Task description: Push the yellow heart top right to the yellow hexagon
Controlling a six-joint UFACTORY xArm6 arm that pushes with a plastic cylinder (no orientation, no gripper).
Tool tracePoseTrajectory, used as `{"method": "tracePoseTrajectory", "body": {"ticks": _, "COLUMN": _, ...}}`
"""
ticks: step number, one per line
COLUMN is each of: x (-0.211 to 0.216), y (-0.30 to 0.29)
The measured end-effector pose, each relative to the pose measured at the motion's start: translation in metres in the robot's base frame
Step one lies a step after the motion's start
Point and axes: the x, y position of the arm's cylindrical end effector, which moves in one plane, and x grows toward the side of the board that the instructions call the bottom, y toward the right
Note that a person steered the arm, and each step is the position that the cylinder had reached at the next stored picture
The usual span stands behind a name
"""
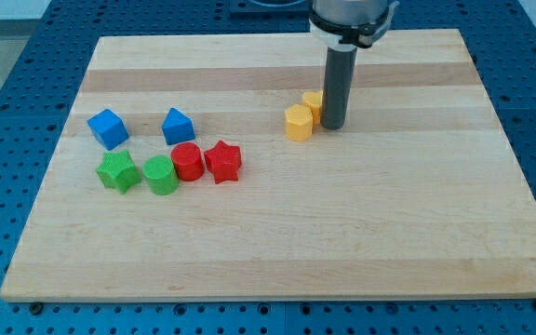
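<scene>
Two yellow blocks touch each other right of the board's centre, toward the view's top. The nearer one is the yellow hexagon (298, 123). The other yellow block (313, 101) lies just up and right of it and is partly hidden by my rod, so its shape is hard to make out; it looks like the yellow heart. My tip (332, 126) rests on the board right beside both yellow blocks, on their right side, touching or nearly touching them.
On the wooden board (277, 242), at the view's left, lie a blue cube (107, 128), a blue block (177, 126), a green star (118, 172), a green cylinder (160, 175), a red cylinder (188, 161) and a red star (222, 161).
</scene>
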Motion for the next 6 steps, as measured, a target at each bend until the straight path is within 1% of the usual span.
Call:
{"method": "tracePoseTrajectory", "body": {"ticks": 1, "x": 0.000, "y": -0.009}}
{"method": "tracePoseTrajectory", "body": {"ticks": 4, "x": 0.009, "y": -0.067}}
{"method": "tracePoseTrajectory", "body": {"ticks": 6, "x": 0.009, "y": -0.076}}
